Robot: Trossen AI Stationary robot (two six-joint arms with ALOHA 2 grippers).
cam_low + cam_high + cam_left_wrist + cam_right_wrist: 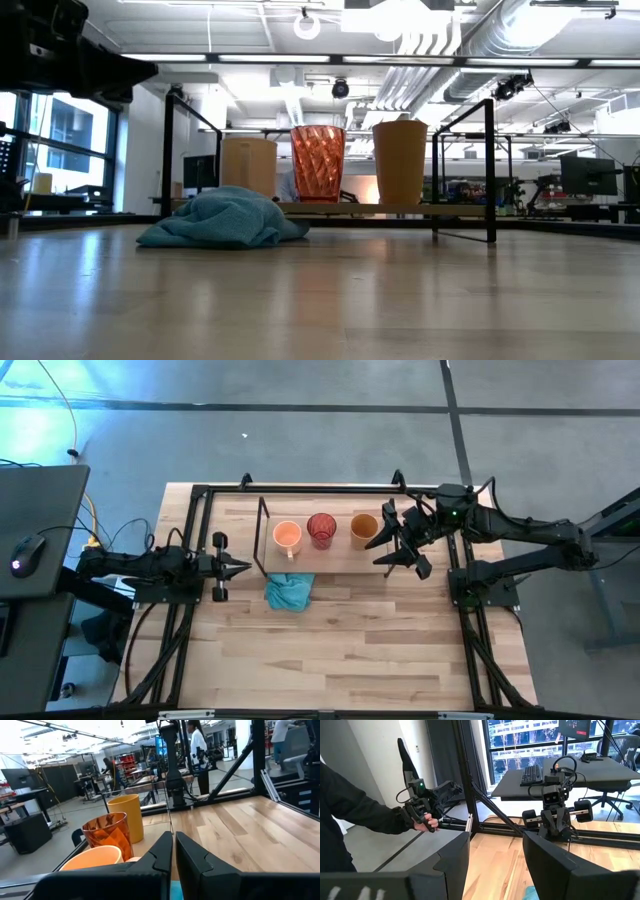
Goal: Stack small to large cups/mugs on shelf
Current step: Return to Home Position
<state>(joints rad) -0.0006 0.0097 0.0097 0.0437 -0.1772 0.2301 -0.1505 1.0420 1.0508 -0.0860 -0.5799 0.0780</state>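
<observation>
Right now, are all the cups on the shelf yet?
Yes, that part looks done: the light orange mug, red cup and amber tumbler stand in a row on the shelf. Nothing is being held: the right gripper is open, empty, beside the tumbler; the left gripper is shut at the shelf's other end. Remaining, probably: only pulling that right gripper away.

I find myself in an open-plan robotics lab. Evidence: bare ducts (535,35) overhead, a concrete floor (300,440) round my table (330,650), a desk with a keyboard (532,774) and office chair (622,755), a monitor (585,175), and a person (199,750) among workbenches beyond
</observation>
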